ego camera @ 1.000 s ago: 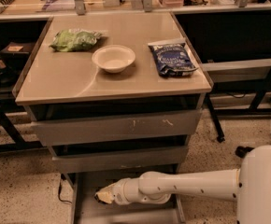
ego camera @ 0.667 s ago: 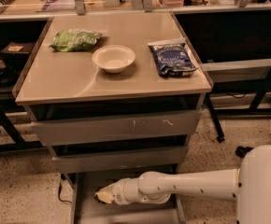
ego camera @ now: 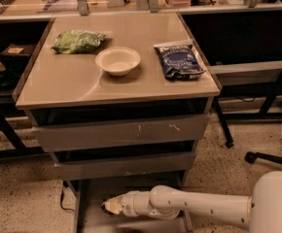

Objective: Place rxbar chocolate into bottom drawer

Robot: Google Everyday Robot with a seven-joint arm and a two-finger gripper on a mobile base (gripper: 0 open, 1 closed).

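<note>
The bench (ego camera: 82,89) is the flat top of a grey cabinet, and three drawers sit below it. The two upper drawers (ego camera: 116,132) are pushed in. The bottom drawer (ego camera: 88,215) is pulled out toward the camera, showing its flat grey floor.

The white robot arm (ego camera: 204,208) reaches in from the lower right, lying low across that open drawer. On the bench are a blue bag (ego camera: 179,61) at the right, a green bag (ego camera: 77,41) at the left and a white bowl (ego camera: 117,60) between them. None of these belongs to the task.

The gripper (ego camera: 112,207) is over the bottom drawer's floor, toward its left side. Whether it is wide, narrow or clamped on something cannot be told here. A small dark shape at its very tip is probably the rxbar chocolate (ego camera: 104,208). If so, the bar is already inside the drawer's outline, either at the floor or just above it.

The bar should be light and flat, with a firm but slightly bendable body. Its slick wrapper could slide under a loose pinch. The best hold is likely across the short width near the middle, squeezing the bar itself and not the crimped wrapper ends. It is not fragile, so a low release onto the drawer floor should do.
</note>
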